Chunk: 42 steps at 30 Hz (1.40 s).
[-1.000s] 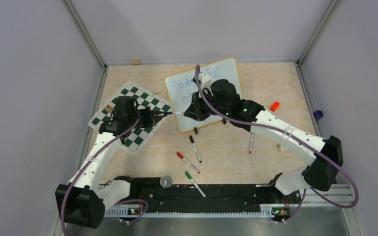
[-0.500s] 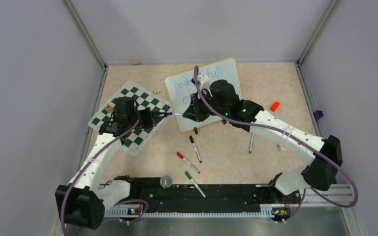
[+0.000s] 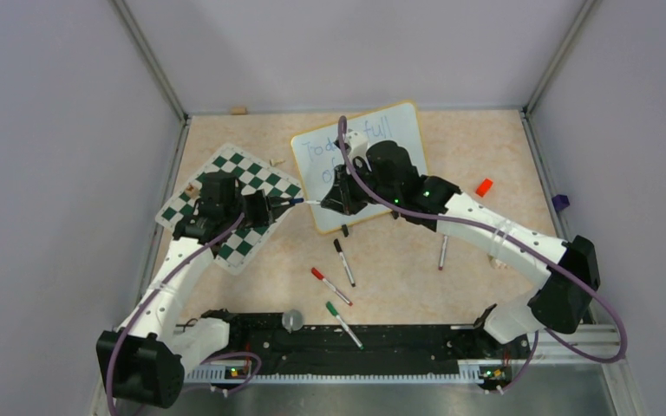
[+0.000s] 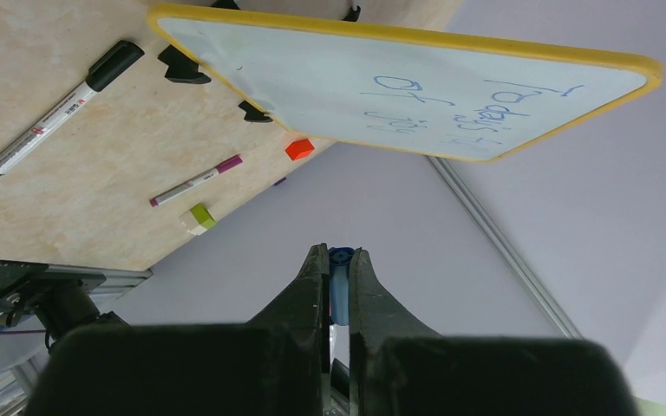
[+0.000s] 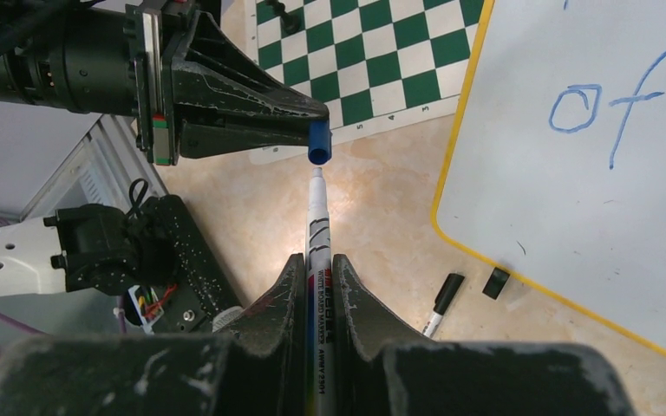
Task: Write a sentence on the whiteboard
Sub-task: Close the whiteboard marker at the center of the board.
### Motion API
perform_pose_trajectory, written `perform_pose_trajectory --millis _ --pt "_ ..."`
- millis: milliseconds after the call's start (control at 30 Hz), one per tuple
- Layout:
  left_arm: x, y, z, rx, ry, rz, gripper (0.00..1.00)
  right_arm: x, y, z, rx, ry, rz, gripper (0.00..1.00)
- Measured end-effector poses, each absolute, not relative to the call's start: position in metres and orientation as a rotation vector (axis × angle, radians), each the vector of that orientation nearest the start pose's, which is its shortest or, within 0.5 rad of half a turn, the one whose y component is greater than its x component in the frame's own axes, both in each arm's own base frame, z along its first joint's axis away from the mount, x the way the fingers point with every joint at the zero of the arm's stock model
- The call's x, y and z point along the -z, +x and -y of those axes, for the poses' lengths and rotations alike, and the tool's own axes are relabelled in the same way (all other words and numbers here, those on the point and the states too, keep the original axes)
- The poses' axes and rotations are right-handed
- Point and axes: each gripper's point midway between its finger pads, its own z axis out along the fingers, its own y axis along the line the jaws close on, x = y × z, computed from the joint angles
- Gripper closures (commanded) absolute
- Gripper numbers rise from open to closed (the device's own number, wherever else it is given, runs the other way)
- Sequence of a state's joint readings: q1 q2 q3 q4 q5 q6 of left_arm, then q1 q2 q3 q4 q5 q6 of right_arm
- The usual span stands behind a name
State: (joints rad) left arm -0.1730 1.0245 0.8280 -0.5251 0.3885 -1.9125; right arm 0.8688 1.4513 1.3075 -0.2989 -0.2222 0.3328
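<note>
Currently the writing step appears finished: the sentence [image 4: 464, 106] stands in blue on the whiteboard [image 5: 572, 217], which is propped at a tilt on the bench [image 3: 486, 139]. Recapping is the step in hand. Beside the whiteboard's left edge, the right hand [image 5: 316, 260] is clamped on the marker [image 5: 318, 225], tip bare. The left hand [image 4: 336, 260] is clamped on the cap [image 5: 319, 144], just clear of the tip. The next move calls for aligned axes and a straight push of tip into cap.

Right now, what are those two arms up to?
Left gripper shut on blue cap. Right gripper shut on marker, tip at cap's mouth. Sentence written on whiteboard. Nothing between.
</note>
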Motion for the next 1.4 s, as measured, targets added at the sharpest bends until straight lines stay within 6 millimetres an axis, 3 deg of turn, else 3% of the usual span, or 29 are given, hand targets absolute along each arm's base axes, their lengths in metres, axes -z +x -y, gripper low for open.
perform_pose_trajectory --millis 1400 --pt "-0.2095 0.2819 0.1574 1.315 -1.899 -1.988 1.0 -0.2575 0.2482 -0.3734 -0.955 -0.723 -2.02 1.0"
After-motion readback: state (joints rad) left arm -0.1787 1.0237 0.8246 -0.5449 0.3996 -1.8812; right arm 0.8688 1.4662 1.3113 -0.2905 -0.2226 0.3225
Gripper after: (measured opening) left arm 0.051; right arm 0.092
